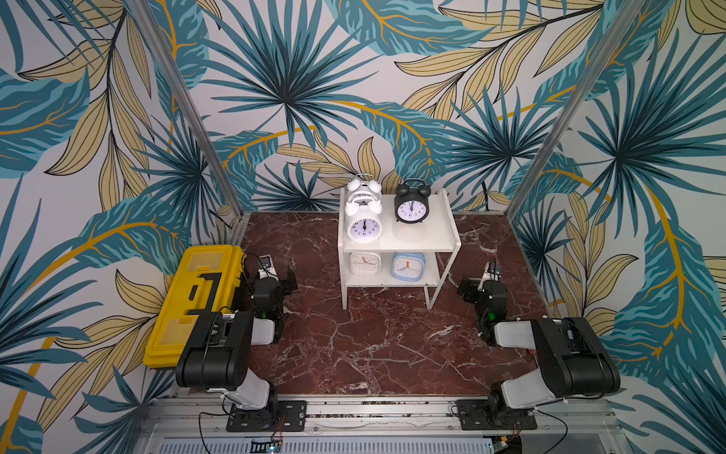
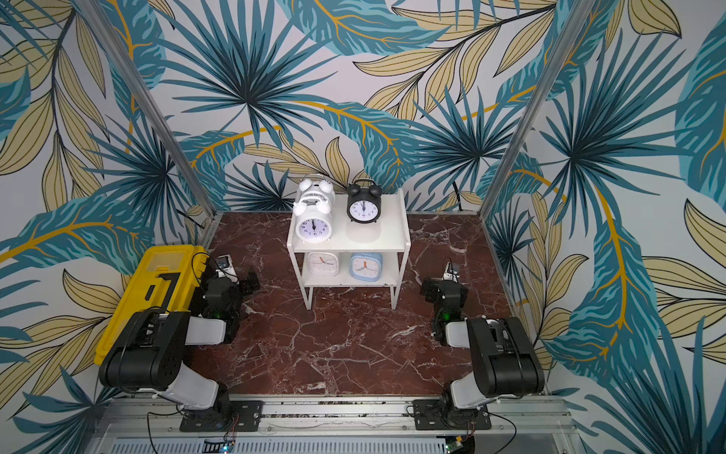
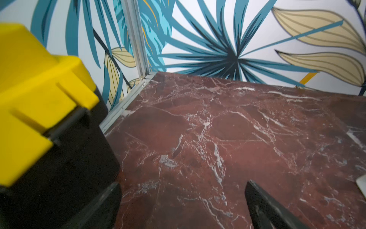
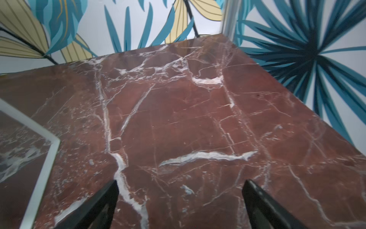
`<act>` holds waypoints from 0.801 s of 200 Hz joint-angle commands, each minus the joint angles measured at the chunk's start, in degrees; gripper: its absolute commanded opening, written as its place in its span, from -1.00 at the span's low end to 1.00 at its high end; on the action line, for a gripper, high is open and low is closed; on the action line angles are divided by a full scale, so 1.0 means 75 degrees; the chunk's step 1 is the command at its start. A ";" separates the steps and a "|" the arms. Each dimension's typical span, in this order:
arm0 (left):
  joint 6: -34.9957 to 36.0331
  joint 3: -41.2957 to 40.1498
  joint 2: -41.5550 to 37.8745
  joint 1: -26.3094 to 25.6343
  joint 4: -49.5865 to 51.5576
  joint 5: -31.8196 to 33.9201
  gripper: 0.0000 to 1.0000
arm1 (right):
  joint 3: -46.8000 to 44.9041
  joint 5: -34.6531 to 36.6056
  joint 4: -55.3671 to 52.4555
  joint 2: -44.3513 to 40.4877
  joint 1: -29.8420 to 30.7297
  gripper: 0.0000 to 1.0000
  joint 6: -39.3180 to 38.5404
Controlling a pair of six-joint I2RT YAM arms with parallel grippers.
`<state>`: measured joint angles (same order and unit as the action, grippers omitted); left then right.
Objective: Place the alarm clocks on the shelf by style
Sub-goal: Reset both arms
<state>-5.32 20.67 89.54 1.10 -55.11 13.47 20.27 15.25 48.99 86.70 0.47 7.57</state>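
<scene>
The left gripper [image 3: 182,185] is held wide open, nothing between its fingers [image 3: 263,200], low over the worktop [image 3: 217,128] and just beside the yellow toolbox [image 3: 39,89] at the left edge (the box is blurred and cut off in the wrist view). The right gripper [image 4: 180,182] is likewise spread wide and empty near the right edge; only a white leg of the shelf [image 4: 49,154] is caught in its wrist view.

The shelf [image 1: 428,236] is set at the middle of the far edge. On its upper board a white twin-bell clock [image 1: 364,228] is stood at the front left, a second white twin-bell clock [image 1: 367,190] is half hidden behind it, and a black twin-bell clock [image 1: 411,208] is placed to the right. On the lower board a white square clock [image 1: 363,264], faint against the white board, and a light-blue square clock [image 1: 407,267] are seen side by side. Numerals can be made out on the round dials; finer print is too small to be read.
</scene>
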 commanded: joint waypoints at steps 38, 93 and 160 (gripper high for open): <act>0.0307 -0.0130 0.0072 -0.0129 -0.0585 -0.0051 1.00 | 0.0203 -0.0209 0.0233 -0.0135 0.0043 0.99 -0.0351; 0.0614 -0.0083 0.0116 -0.0343 -0.0562 -0.0027 1.00 | 0.0196 -0.0193 0.0288 -0.0122 0.0066 0.99 -0.0378; 0.0616 -0.0084 0.0118 -0.0345 -0.0556 -0.0027 1.00 | 0.0205 -0.0175 0.0288 -0.0122 0.0080 0.99 -0.0394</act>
<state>-1.37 20.62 90.02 -1.41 -57.69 13.08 21.37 14.02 50.96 86.35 0.64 5.50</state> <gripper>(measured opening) 0.997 0.994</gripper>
